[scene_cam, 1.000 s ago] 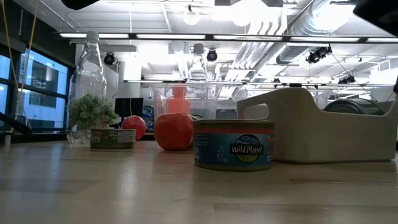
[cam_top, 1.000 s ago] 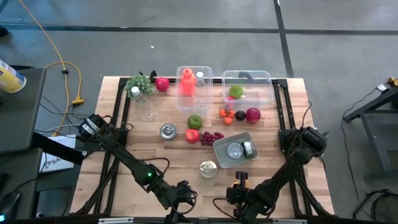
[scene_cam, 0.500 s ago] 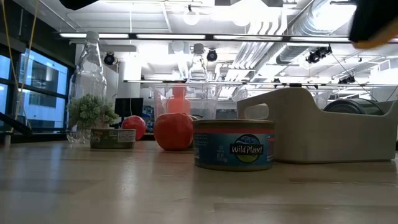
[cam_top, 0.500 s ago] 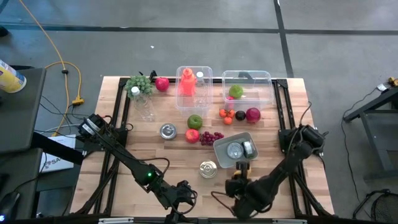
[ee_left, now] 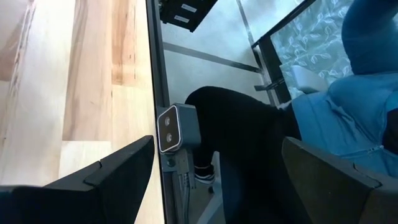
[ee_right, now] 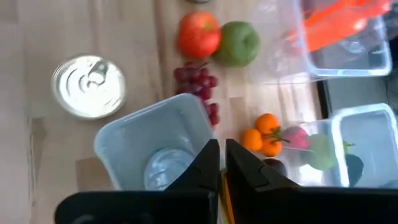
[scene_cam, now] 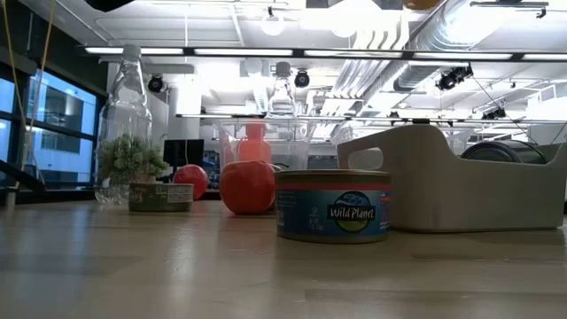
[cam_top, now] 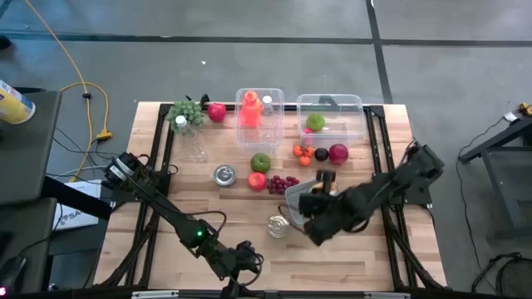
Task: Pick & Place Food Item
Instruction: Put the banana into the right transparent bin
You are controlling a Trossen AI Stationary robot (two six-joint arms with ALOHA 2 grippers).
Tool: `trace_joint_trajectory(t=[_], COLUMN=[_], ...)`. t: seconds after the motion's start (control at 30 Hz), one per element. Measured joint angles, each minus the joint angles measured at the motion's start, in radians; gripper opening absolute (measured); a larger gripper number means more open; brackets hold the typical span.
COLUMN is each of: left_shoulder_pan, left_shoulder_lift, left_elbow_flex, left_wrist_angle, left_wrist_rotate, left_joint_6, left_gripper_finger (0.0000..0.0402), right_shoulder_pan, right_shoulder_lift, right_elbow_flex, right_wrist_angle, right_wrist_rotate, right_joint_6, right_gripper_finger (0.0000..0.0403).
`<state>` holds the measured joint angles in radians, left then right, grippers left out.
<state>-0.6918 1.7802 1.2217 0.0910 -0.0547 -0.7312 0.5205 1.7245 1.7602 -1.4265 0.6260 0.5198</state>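
Two arms noted. Right gripper (cam_top: 320, 193) over bin (cam_top: 293, 194) mid-table, fingers (ee_right: 202, 163) pressed shut, nothing held. Left gripper (cam_top: 241, 264) parked at near table (cam_top: 224, 208) edge, fingers wide. Fruit untouched: apples (ee_right: 217, 38), grapes (ee_right: 202, 87), oranges (ee_right: 264, 140) beside bin. Step judged: approach. Next: fingers to be opened, lowered over one fruit.

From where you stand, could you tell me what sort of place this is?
Probably a robotics lab or test workspace in an industrial-style building. A wooden table carries staged food props such as a tuna can, exposed ducts and strip lights run overhead, and a yellow cable trails over the concrete floor.
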Motion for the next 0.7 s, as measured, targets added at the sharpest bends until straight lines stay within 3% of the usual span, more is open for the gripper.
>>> trace_joint_trajectory(t=[0.33,0.43,0.7], left_shoulder_pan=[-0.009,-0.015,-0.018], left_shoulder_lift=[0.0,0.0,0.0], left_elbow_flex=[0.0,0.0,0.0], left_wrist_angle=[0.007,0.006,0.011], left_wrist_rotate=[-0.016,-0.04,-0.056], left_joint_6=[-0.026,0.006,-0.001], left_gripper_finger=[0.0342,0.0342,0.0342], right_shoulder_pan=[-0.197,-0.271,-0.575], right_shoulder_lift=[-0.194,-0.267,-0.49], right_elbow_flex=[-0.083,-0.191,-0.477], right_wrist_angle=[0.06,0.201,0.625], right_wrist_rotate=[-0.025,-0.041,-0.276], right_joint_6=[-0.072,-0.166,-0.335], right_gripper_finger=[0.0002,0.0002,0.0002])
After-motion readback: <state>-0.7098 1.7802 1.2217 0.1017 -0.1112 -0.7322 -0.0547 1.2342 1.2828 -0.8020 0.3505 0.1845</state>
